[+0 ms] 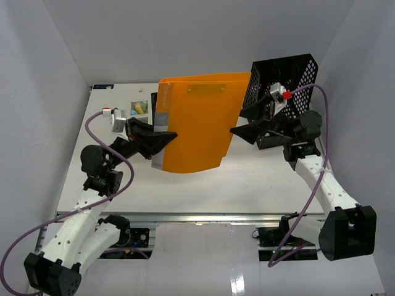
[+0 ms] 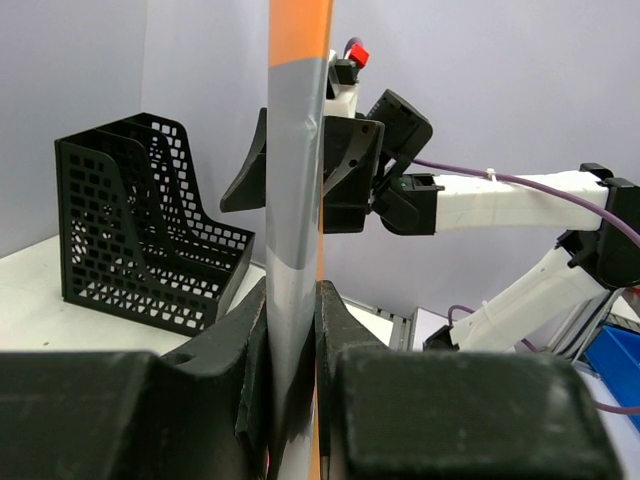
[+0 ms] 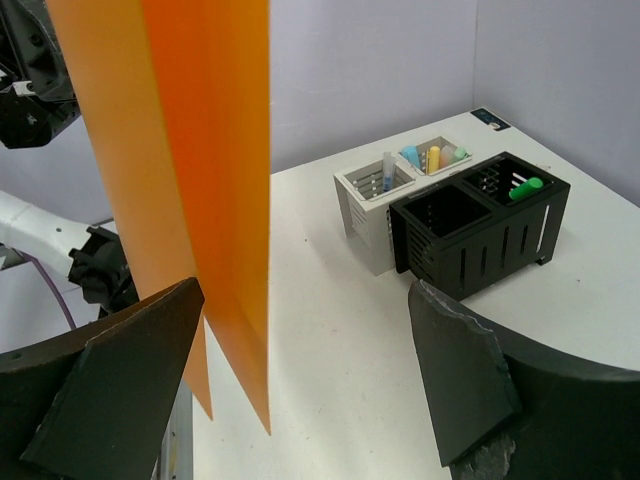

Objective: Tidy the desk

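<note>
My left gripper (image 1: 162,140) is shut on the grey spine of an orange folder (image 1: 197,123) and holds it up above the white desk (image 1: 203,191). In the left wrist view the spine (image 2: 295,200) stands edge-on between my fingers (image 2: 335,310). My right gripper (image 1: 242,131) is open at the folder's right edge. In the right wrist view the folder's orange covers (image 3: 190,170) hang by the left finger (image 3: 130,360), and the gap to the right finger (image 3: 460,360) is wide. A black mesh file rack (image 1: 281,83) stands at the back right.
A white pen holder (image 3: 380,205) and a black pen holder (image 3: 480,220) with several pens stand at the back left of the desk (image 1: 141,106). The metal rail (image 1: 203,217) runs along the front edge. White walls enclose the desk.
</note>
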Tool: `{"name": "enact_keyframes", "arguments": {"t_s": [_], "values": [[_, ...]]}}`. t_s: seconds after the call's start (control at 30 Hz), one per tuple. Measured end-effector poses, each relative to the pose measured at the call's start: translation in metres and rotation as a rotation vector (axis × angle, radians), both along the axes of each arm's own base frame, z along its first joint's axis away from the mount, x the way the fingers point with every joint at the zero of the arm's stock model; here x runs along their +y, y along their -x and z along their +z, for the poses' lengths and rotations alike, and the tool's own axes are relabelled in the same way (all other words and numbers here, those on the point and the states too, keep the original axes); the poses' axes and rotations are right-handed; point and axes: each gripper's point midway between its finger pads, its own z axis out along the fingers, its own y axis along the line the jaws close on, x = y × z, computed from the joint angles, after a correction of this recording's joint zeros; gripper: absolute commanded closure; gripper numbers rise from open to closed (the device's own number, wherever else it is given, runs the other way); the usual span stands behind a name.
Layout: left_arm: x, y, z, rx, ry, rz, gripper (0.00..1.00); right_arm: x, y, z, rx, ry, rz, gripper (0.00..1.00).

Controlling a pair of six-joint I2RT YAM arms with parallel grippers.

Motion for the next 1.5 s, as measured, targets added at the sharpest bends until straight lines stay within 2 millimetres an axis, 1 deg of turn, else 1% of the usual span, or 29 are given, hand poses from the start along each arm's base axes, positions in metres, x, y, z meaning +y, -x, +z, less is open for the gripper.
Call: {"name": "enact_keyframes", "arguments": {"t_s": [0.1, 0.17, 0.33, 0.47, 0.63, 0.73, 0.8, 1.0, 1.1, 1.23, 1.33, 1.4, 1.5], "values": [[0.002, -0.004, -0.001, 0.000, -0.003, 0.029, 1.00, 0.000, 0.001, 0.001, -0.011, 0.002, 0.003, 0.10], [0.004, -0.009, -0.003, 0.012, -0.006, 0.063, 1.00, 0.000, 0.003, 0.000, -0.014, 0.005, 0.015, 0.10], [0.008, -0.024, -0.015, 0.059, -0.028, 0.133, 1.00, 0.004, 0.017, 0.001, -0.042, 0.023, 0.083, 0.10], [0.008, -0.028, -0.020, 0.072, -0.039, 0.139, 1.00, 0.005, 0.027, 0.003, -0.062, 0.028, 0.129, 0.10], [0.003, -0.027, -0.021, 0.074, -0.045, 0.107, 1.00, 0.009, 0.031, 0.004, -0.059, 0.025, 0.148, 0.10], [0.002, -0.023, -0.020, 0.069, -0.043, 0.087, 1.00, 0.009, 0.030, 0.004, -0.061, 0.022, 0.139, 0.10], [0.002, -0.022, -0.018, 0.061, -0.041, 0.083, 1.00, 0.009, 0.023, 0.003, -0.064, 0.022, 0.100, 0.10], [0.004, -0.015, -0.012, 0.031, -0.031, 0.080, 1.00, 0.002, -0.007, -0.005, -0.047, 0.051, -0.081, 0.10], [0.004, -0.012, -0.009, 0.016, -0.024, 0.074, 1.00, -0.001, -0.017, -0.007, -0.044, 0.062, -0.135, 0.10], [0.002, -0.006, -0.008, 0.005, -0.023, 0.037, 1.00, 0.000, -0.017, -0.008, -0.032, 0.058, -0.123, 0.10], [-0.001, -0.002, -0.008, -0.002, -0.026, 0.000, 1.00, 0.005, -0.012, -0.003, -0.035, 0.031, -0.071, 0.10], [-0.003, -0.002, -0.010, 0.004, -0.030, -0.011, 1.00, 0.007, -0.007, 0.002, -0.043, 0.016, -0.037, 0.10], [-0.005, -0.001, -0.012, 0.009, -0.037, -0.028, 1.00, 0.009, 0.006, 0.010, -0.084, -0.006, 0.029, 0.10]]}}
